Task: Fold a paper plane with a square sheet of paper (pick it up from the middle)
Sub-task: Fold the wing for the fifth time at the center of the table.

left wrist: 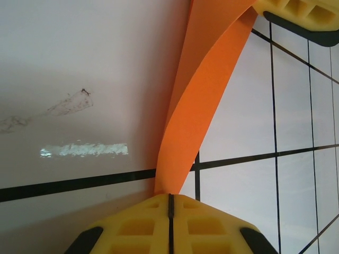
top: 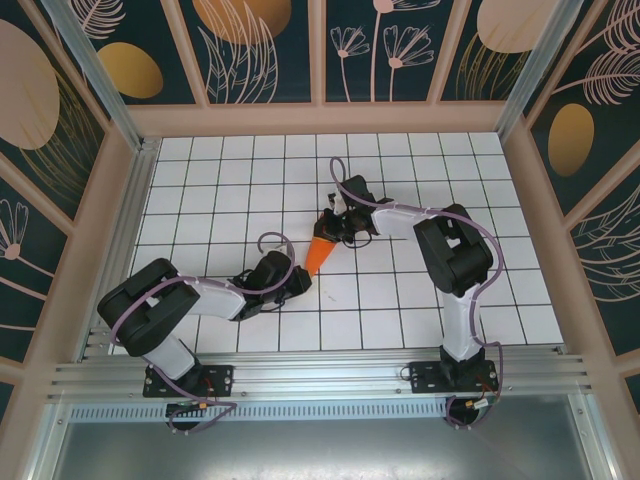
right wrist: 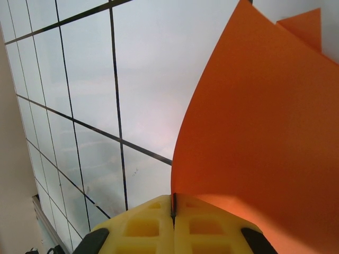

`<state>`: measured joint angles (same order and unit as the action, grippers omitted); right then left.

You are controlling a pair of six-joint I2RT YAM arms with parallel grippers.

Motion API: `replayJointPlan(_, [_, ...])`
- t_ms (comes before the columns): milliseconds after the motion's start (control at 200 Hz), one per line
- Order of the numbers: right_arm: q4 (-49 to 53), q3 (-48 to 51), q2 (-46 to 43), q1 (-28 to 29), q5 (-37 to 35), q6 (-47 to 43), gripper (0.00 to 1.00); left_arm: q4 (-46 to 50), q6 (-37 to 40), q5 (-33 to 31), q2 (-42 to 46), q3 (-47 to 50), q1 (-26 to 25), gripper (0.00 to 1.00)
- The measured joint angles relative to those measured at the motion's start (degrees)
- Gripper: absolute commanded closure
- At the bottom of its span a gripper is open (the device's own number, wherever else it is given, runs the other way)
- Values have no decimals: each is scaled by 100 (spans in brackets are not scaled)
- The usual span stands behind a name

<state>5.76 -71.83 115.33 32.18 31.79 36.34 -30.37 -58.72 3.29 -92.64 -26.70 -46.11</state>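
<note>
Left tool is clamped shut on the narrow end of the orange paper. Right tool is pinched shut on the wide end. Paper spans betw. both, approx. mid table.

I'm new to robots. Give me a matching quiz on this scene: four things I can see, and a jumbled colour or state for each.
Things:
1. left gripper
2. right gripper
3. sheet of paper
4. table

Descriptions:
A. white with black grid lines
B. shut on the paper's far end
C. bright orange
D. shut on the paper's near end

Pairs: 1-D, 2-B, 3-C, 4-A.
</note>
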Motion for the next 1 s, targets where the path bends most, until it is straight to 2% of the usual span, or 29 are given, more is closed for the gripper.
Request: replayJointPlan(1001, [-87, 621, -391, -39, -234, -754, 93, 372, 393, -81, 0, -151, 0, 90])
